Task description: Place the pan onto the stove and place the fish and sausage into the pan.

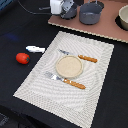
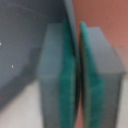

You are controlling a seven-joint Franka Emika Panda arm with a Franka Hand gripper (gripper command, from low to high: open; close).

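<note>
One pan (image 1: 69,12), small and dark, sits on the stove (image 1: 107,24) at the far edge of the exterior view, with the white-bodied gripper (image 1: 65,7) right over it; the pan's long handle cannot be made out there. In the wrist view the two fingers (image 2: 57,80) stand nearly together, their green pads almost touching, with a thin grey strip (image 2: 71,22) running into the narrow gap between them; it may be the pan's handle, though the blur does not let me say so for certain. Just beside the pan, toward the exterior view's right, stands one larger grey pot (image 1: 91,13), also on the stove, and a third vessel (image 1: 123,17) is cut by the frame's right edge. One fish (image 1: 35,49), white and elongated, lies on the black table (image 1: 10,25) near the placemat's left side, and one sausage (image 1: 22,58), a red rounded lump, lies just beside it, nearer the camera; both are well apart from the pan. On the pale striped placemat (image 1: 95,95) rests one round beige plate (image 1: 69,66), flanked by two orange-handled pieces of cutlery (image 1: 75,84), one on each side.
</note>
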